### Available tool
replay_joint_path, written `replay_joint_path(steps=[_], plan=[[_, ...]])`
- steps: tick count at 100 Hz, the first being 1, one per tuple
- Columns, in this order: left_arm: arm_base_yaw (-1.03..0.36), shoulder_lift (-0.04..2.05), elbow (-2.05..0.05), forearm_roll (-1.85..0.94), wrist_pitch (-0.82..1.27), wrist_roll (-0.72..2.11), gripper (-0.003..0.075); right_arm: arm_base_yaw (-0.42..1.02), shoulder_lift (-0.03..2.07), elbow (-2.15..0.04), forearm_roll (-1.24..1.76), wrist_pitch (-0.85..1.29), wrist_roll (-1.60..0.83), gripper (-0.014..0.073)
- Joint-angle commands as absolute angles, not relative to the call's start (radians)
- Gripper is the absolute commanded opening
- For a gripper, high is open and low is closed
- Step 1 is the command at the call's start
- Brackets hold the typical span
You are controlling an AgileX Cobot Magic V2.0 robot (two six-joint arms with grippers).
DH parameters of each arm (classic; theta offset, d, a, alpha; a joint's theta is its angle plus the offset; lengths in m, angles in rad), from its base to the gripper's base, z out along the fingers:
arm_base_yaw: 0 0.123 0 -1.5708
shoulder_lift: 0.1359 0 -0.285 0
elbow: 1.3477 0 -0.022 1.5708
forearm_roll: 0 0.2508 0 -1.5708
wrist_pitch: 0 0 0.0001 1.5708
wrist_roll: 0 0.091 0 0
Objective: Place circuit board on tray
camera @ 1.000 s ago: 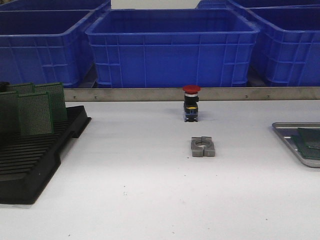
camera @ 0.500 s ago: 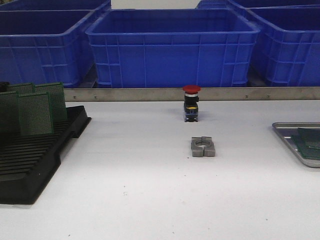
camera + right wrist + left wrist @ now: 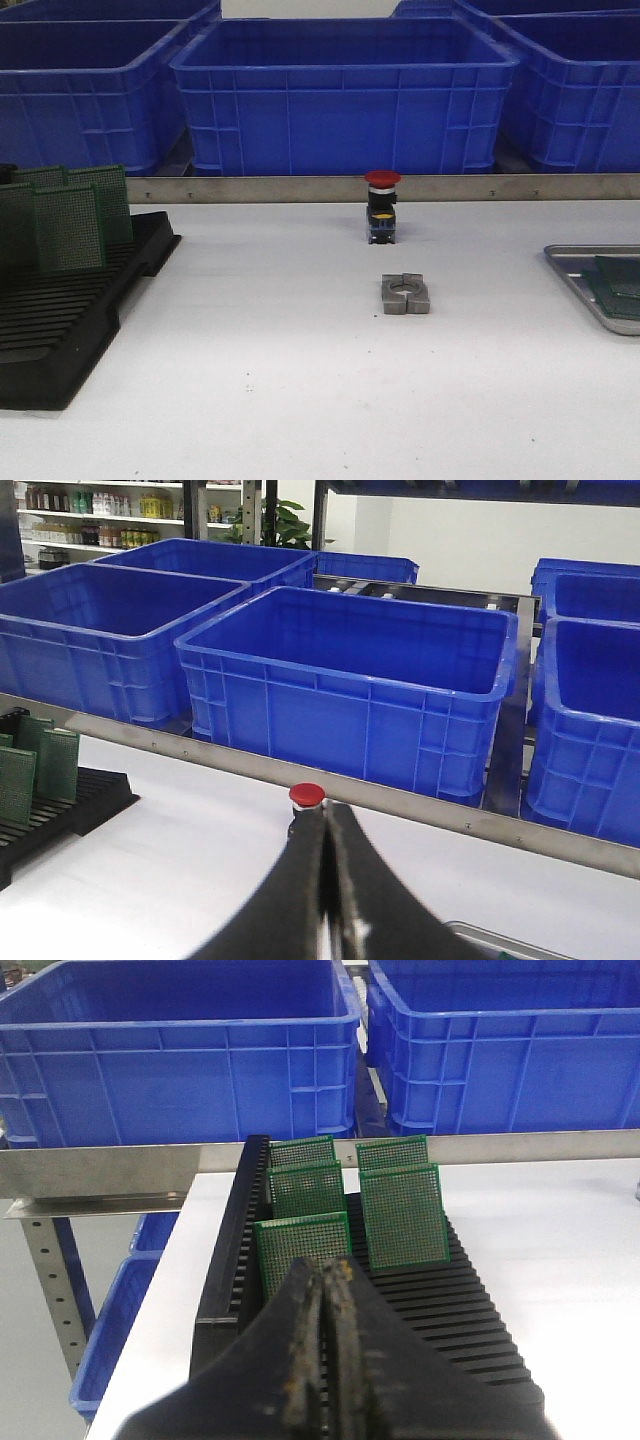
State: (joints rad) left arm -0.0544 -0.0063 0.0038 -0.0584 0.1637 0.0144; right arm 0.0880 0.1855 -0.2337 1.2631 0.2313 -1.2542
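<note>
Several green circuit boards (image 3: 68, 228) stand upright in a black slotted rack (image 3: 60, 330) at the table's left. The silver-grey tray (image 3: 570, 275) lies at the right edge, cut off by the frame, with green boards (image 3: 620, 285) lying flat in it. Neither gripper shows in the front view. In the left wrist view my left gripper (image 3: 328, 1268) is shut and holds nothing, still well back from the circuit boards (image 3: 300, 1245) in the rack (image 3: 450, 1300). My right gripper (image 3: 323, 812) is shut and holds nothing, raised over the table, with a tray corner (image 3: 490, 942) beside it.
A red-capped push button (image 3: 382, 205) stands mid-table at the back, with a grey metal clamp block (image 3: 405, 294) in front of it. Blue plastic crates (image 3: 345, 95) line up behind a metal rail (image 3: 250, 188). The left wrist view shows the table's left edge (image 3: 140, 1360).
</note>
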Motion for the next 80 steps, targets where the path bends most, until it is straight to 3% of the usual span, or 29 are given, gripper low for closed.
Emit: replay_joint_path(steps=[1, 80], plan=[[-0.051, -0.033, 0.025, -0.056, 0.096, 0.0, -0.002, 0.087, 0.194, -0.259, 1.279, 0.217, -1.263, -0.006], [-0.051, -0.033, 0.023, -0.067, 0.096, 0.0, -0.002, 0.087, 0.194, -0.259, 1.279, 0.218, -1.263, -0.006]])
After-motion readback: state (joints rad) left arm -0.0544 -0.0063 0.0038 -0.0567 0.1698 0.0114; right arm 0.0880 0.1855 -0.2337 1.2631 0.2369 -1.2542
